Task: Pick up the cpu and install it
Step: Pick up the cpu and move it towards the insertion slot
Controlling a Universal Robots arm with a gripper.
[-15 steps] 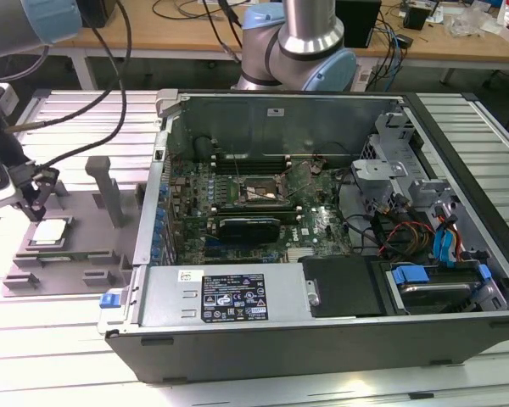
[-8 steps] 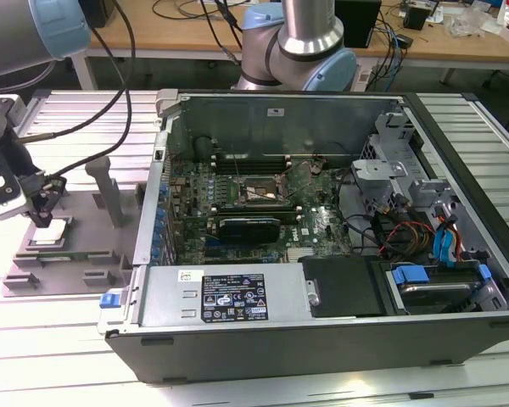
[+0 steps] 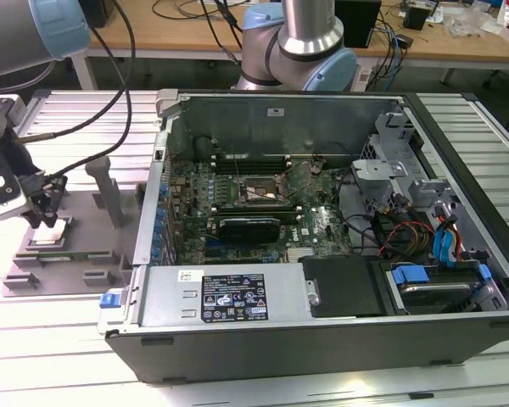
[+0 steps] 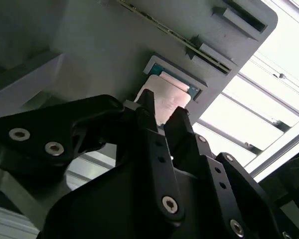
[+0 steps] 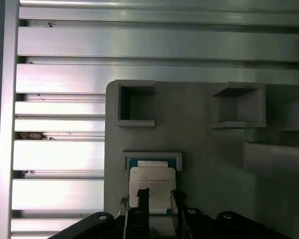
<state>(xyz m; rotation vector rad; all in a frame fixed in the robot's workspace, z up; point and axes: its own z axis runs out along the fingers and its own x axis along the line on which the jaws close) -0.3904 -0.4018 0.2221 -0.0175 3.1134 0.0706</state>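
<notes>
cpu point(image 5: 152, 175) partly behind gripper point(image 5: 158, 195)

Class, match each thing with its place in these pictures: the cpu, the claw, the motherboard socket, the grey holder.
Things:
1. cpu
2. claw
3. motherboard socket
4. grey holder

Places:
A. inside the open computer case
B. on the ribbed metal table, to the exterior view's left of the case
C. in the holder's blue-edged recess
D. poised just over the cpu

Pairs: 1-C, 2-D, 3-A, 4-B.
</notes>
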